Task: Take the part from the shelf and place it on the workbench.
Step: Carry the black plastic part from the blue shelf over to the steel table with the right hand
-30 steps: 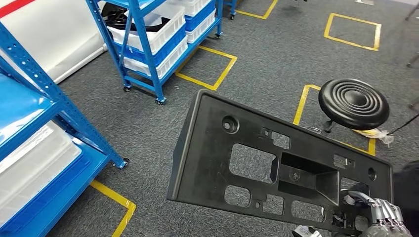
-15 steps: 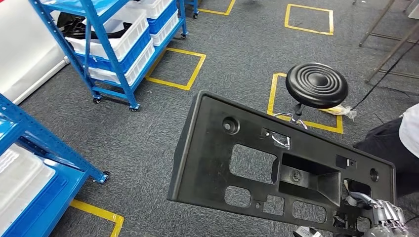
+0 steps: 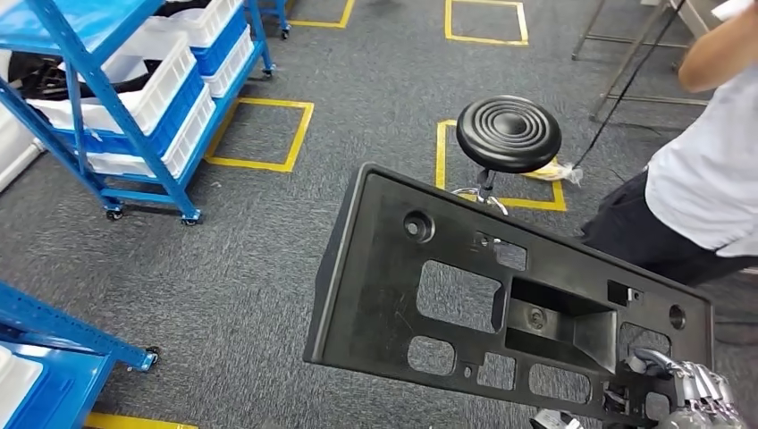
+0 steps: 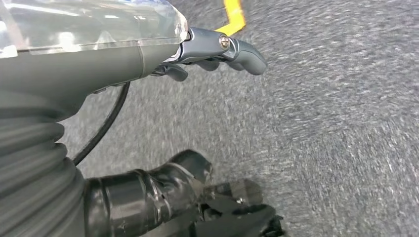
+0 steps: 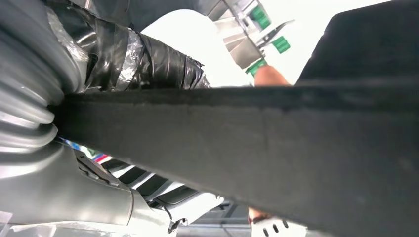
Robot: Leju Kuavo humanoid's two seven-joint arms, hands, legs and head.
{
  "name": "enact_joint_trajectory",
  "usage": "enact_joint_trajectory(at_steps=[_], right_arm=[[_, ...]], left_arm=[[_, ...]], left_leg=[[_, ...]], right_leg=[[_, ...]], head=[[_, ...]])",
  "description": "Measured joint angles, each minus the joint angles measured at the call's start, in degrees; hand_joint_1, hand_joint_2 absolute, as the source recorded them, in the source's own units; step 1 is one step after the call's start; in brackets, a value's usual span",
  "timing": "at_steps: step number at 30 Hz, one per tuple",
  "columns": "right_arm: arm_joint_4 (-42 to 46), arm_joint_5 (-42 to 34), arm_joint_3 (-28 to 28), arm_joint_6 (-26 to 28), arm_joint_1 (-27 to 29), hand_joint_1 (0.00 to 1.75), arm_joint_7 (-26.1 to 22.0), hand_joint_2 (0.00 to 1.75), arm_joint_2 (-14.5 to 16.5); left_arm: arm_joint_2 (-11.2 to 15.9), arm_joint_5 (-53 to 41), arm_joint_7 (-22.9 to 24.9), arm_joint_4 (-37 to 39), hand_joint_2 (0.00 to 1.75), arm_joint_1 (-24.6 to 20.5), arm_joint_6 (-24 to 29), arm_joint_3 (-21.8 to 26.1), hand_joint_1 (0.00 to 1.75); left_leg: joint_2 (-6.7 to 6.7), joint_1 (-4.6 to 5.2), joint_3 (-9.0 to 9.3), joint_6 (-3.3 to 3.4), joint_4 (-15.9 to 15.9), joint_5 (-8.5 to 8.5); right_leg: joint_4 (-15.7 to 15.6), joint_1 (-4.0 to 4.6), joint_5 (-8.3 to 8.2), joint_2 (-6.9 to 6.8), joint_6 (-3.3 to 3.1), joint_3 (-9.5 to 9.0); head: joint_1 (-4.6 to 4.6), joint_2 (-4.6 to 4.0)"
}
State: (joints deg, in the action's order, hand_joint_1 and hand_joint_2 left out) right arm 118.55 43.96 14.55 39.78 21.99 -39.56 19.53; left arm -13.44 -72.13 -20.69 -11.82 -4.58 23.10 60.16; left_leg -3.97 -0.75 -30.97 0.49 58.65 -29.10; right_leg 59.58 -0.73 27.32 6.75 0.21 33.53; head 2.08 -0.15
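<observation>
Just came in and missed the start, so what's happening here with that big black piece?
The robot's right hand grips a large black plastic part by one corner and holds it up over the grey carpet floor. Its left hand holds nothing. A black stool and a person are just ahead; blue shelves stand to the left.

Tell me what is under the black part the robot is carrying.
Under the black part, grey carpet shows around it and through its cut-outs. The stool's base is partly covered by its upper edge. The right hand holds its lower corner; the floor directly beneath the solid panel is hidden.
</observation>
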Motion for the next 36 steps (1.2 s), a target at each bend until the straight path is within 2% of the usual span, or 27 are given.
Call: enact_joint_trajectory(at_steps=[1, 3, 5, 7, 8, 9, 10, 12, 14, 15, 16, 17, 19, 20, 21, 22, 23, 24, 25, 26, 28, 29, 30, 32, 33, 34, 36], right_arm=[[0.0, 0.0, 0.0, 0.0, 0.1, 1.75, 0.0, 1.75, 0.0], [0.0, 0.0, 0.0, 0.0, 0.1, 1.75, 0.0, 1.75, 0.0], [-0.1, 0.0, 0.0, 0.0, -0.1, 1.75, 0.0, 1.75, 0.0], [-0.3, 0.0, 0.0, 0.0, -0.2, 1.75, 0.0, 1.75, 0.0], [-0.4, 0.0, 0.0, 0.0, -0.2, 1.75, 0.0, 1.75, 0.0], [-0.5, 0.0, 0.0, 0.0, -0.2, 1.75, 0.1, 1.75, 0.0], [-0.6, 0.0, 0.0, 0.0, -0.2, 1.75, 0.1, 1.75, 0.0], [-0.6, 0.0, 0.0, 0.0, -0.3, 1.75, 0.2, 1.75, 0.0], [-0.7, 0.0, 0.0, 0.0, -0.4, 1.75, 0.2, 1.75, 0.0], [-0.7, 0.0, 0.0, 0.0, -0.4, 1.75, 0.2, 1.75, 0.0], [-0.7, 0.0, 0.0, 0.0, -0.4, 1.75, 0.2, 1.75, 0.0], [-0.6, 0.0, 0.1, 0.0, -0.3, 1.75, 0.2, 1.75, 0.0], [-0.6, 0.0, 0.1, 0.0, -0.3, 1.75, 0.3, 1.75, 0.0], [-0.7, 0.0, 0.1, 0.0, -0.4, 1.75, 0.3, 1.75, 0.0], [-0.7, 0.0, 0.1, 0.0, -0.4, 1.75, 0.3, 1.75, 0.0], [-0.7, 0.0, 0.1, 0.0, -0.4, 1.75, 0.3, 1.75, 0.1], [-0.8, 0.0, 0.1, 0.0, -0.4, 1.75, 0.3, 1.75, 0.1], [-0.9, 0.0, 0.1, 0.0, -0.4, 1.75, 0.3, 1.75, 0.1], [-1.0, 0.0, 0.1, 0.0, -0.3, 1.75, 0.3, 1.75, 0.1], [-1.1, 0.0, 0.1, 0.0, -0.3, 1.75, 0.3, 1.75, 0.1], [-1.1, 0.0, 0.1, 0.0, -0.4, 1.75, 0.3, 1.75, 0.1], [-1.1, 0.0, 0.1, 0.0, -0.4, 1.75, 0.3, 1.75, 0.1], [-1.1, 0.0, 0.1, 0.0, -0.4, 1.75, 0.3, 1.75, 0.1], [-1.1, 0.0, 0.1, 0.0, -0.3, 1.75, 0.3, 1.75, 0.1], [-1.1, 0.0, 0.1, 0.0, -0.2, 1.75, 0.3, 1.75, 0.1], [-1.2, 0.0, 0.1, 0.0, -0.2, 1.75, 0.3, 1.75, 0.1], [-1.3, 0.0, 0.1, 0.0, -0.3, 1.75, 0.3, 1.75, 0.1]], left_arm=[[0.0, 0.0, 0.0, 0.0, 1.75, -0.1, 0.0, 0.0, 0.00], [-0.1, 0.1, -0.1, 0.0, 1.75, -0.1, 0.0, 0.0, 0.00], [-0.1, 0.1, -0.1, 0.0, 1.75, -0.1, 0.0, 0.0, 0.00], [-0.1, 0.2, -0.1, 0.0, 1.75, 0.1, 0.0, 0.0, 0.00], [-0.1, 0.3, 0.0, 0.0, 1.75, 0.1, 0.0, 0.0, 0.00], [-0.1, 0.4, 0.0, 0.0, 1.75, 0.1, 0.0, 0.0, 0.00], [-0.1, 0.4, 0.0, 0.0, 1.75, 0.1, 0.0, 0.0, 0.00], [-0.2, 0.5, 0.0, 0.0, 1.75, 0.0, 0.0, 0.0, 0.00], [-0.3, 0.5, 0.0, 0.0, 1.75, -0.1, 0.0, 0.0, 0.00], [-0.3, 0.5, 0.0, 0.0, 1.75, -0.1, 0.0, 0.0, 0.00], [-0.3, 0.6, 0.0, 0.0, 1.75, -0.2, 0.0, 0.0, 0.00], [-0.3, 0.6, 0.0, 0.0, 1.75, -0.3, 0.0, 0.0, 0.00], [-0.3, 0.7, -0.2, 0.0, 1.75, -0.3, 0.0, 0.1, 0.00], [-0.3, 0.7, -0.2, 0.0, 1.75, -0.3, 0.0, 0.1, 0.00], [-0.3, 0.7, -0.3, 0.0, 1.75, -0.2, 0.0, 0.1, 0.00], [-0.3, 0.7, -0.4, 0.0, 1.75, -0.1, 0.0, 0.2, 0.00], [-0.2, 0.7, -0.4, 0.0, 1.75, 0.0, 0.0, 0.2, 0.00], [-0.2, 0.7, -0.4, 0.0, 1.75, 0.1, 0.0, 0.2, 0.00], [-0.2, 0.7, -0.4, 0.0, 1.75, 0.1, 0.0, 0.2, 0.00], [-0.2, 0.6, -0.4, 0.0, 1.75, 0.1, 0.0, 0.2, 0.00], [-0.2, 0.6, -0.4, 0.0, 1.75, 0.1, 0.0, 0.2, 0.00], [-0.2, 0.6, -0.5, 0.0, 1.75, 0.2, 0.0, 0.2, 0.00], [-0.2, 0.6, -0.5, 0.0, 1.75, 0.2, 0.0, 0.2, 0.00], [-0.2, 0.7, -0.6, 0.0, 1.75, 0.1, -0.1, 0.2, 0.00], [-0.2, 0.7, -0.6, 0.0, 1.75, 0.1, -0.1, 0.3, 0.00], [-0.2, 0.7, -0.6, 0.0, 1.75, 0.1, -0.3, 0.3, 0.00], [-0.2, 0.7, -0.7, 0.0, 1.75, 0.1, -0.7, 0.3, 0.00]], left_leg=[[0.63, 0.00, 0.01, 0.35, -0.1, 0.20], [2.04, -0.10, 0.07, 1.19, -0.7, 0.63], [3.57, -0.04, 0.07, 1.76, -1.0, 0.80], [5.24, 0.14, -0.02, 1.97, -0.9, 0.73], [6.05, 0.19, -0.03, 2.00, -0.9, 0.67], [6.80, 0.20, 0.00, 1.98, -0.9, 0.61], [7.44, 0.21, 0.08, 1.90, -0.9, 0.52], [8.57, 0.37, 0.35, 1.56, -0.7, 0.24], [9.63, 0.61, 0.58, 1.05, -0.7, -0.01], [10.23, 0.71, 0.71, 0.78, -0.7, -0.08], [10.85, 0.76, 0.89, 0.50, -0.8, -0.16], [10.64, 0.73, 1.02, 0.18, -0.6, -0.48], [8.16, 0.59, -0.02, -0.37, 2.3, -2.59], [6.40, 0.43, -1.41, -0.54, 5.4, -4.38], [5.28, 0.36, -3.19, -0.65, 9.2, -6.24], [4.79, 0.30, -4.87, -0.75, 12.7, -7.56], [4.62, 0.25, -5.93, -0.83, 14.8, -7.83], [4.54, 0.17, -6.10, -0.88, 14.8, -6.98], [4.36, 0.08, -5.26, -0.87, 12.7, -5.13], [3.65, -0.07, -3.75, -0.84, 9.1, -2.88], [0.76, -0.38, -1.14, -0.67, 2.6, -0.32], [-0.34, -0.44, -0.58, -0.53, 1.1, -0.03], [-0.77, -0.37, -0.47, -0.30, 0.7, -0.23], [0.49, -0.30, -0.40, 0.44, 0.3, 0.07], [1.16, -0.34, -0.31, 0.87, 0.0, 0.25], [1.91, -0.42, -0.24, 1.22, -0.3, 0.43], [3.45, -0.37, -0.16, 1.65, -0.5, 0.49]], right_leg=[[0.0, -0.10, -0.10, 0.21, 0.35, 0.21], [1.3, 0.01, 0.87, -1.77, 0.91, 0.94], [6.4, 0.07, 3.99, -4.88, 1.30, 3.27], [13.1, -0.09, 6.87, -5.92, 1.60, 6.33], [14.6, -0.15, 7.04, -6.14, 1.69, 6.94], [14.1, -0.18, 6.16, -6.36, 1.72, 6.49], [11.4, -0.16, 4.48, -6.76, 1.65, 4.95], [3.7, 0.31, 1.57, -9.26, 1.13, 0.80], [-0.4, 0.96, 0.85, -11.16, 0.46, -1.19], [-0.6, 1.21, 0.95, -11.07, 0.19, -1.15], [-0.8, 1.08, 0.81, -10.30, -0.10, -1.12], [-1.0, 0.89, 0.63, -9.62, -0.37, -1.17], [-1.5, 0.41, 0.22, -8.34, -1.03, -1.32], [-1.6, 0.30, 0.10, -7.75, -1.24, -1.31], [-1.5, 0.26, 0.06, -7.11, -1.40, -1.25], [-1.5, 0.26, 0.05, -6.37, -1.46, -1.20], [-1.4, 0.25, 0.06, -5.56, -1.48, -1.19], [-1.2, 0.23, 0.09, -4.72, -1.46, -1.19], [-1.0, 0.17, 0.16, -3.86, -1.38, -1.19], [-0.8, 0.10, 0.28, -3.08, -1.23, -1.16], [-0.1, 0.13, 0.56, -1.69, -0.72, -0.72], [0.2, 0.12, 0.58, -1.11, -0.39, -0.37], [0.3, 0.06, 0.50, -0.50, -0.04, -0.04], [0.3, -0.23, 0.30, 0.29, 0.65, 0.38], [0.8, -0.22, 0.66, -0.45, 0.92, 0.69], [2.3, -0.16, 1.65, -1.78, 1.16, 1.43], [8.6, -0.04, 5.08, -4.99, 1.60, 4.44]], head=[[0.00, 0.00], [0.03, 0.00], [0.06, 0.00], [0.05, 0.00], [0.05, 0.00], [0.05, 0.00], [0.05, 0.00], [0.05, 0.00], [0.04, 0.00], [0.03, 0.00], [0.02, 0.00], [0.04, 0.00], [-0.02, 0.00], [-0.05, 0.00], [-0.08, 0.00], [-0.07, 0.00], [-0.08, 0.00], [-0.08, 0.00], [-0.08, 0.00], [-0.08, 0.00], [-0.05, 0.00], [-0.04, 0.00], [-0.03, 0.00], [-0.03, 0.00], [0.03, 0.00], [0.09, 0.00], [0.22, 0.00]])
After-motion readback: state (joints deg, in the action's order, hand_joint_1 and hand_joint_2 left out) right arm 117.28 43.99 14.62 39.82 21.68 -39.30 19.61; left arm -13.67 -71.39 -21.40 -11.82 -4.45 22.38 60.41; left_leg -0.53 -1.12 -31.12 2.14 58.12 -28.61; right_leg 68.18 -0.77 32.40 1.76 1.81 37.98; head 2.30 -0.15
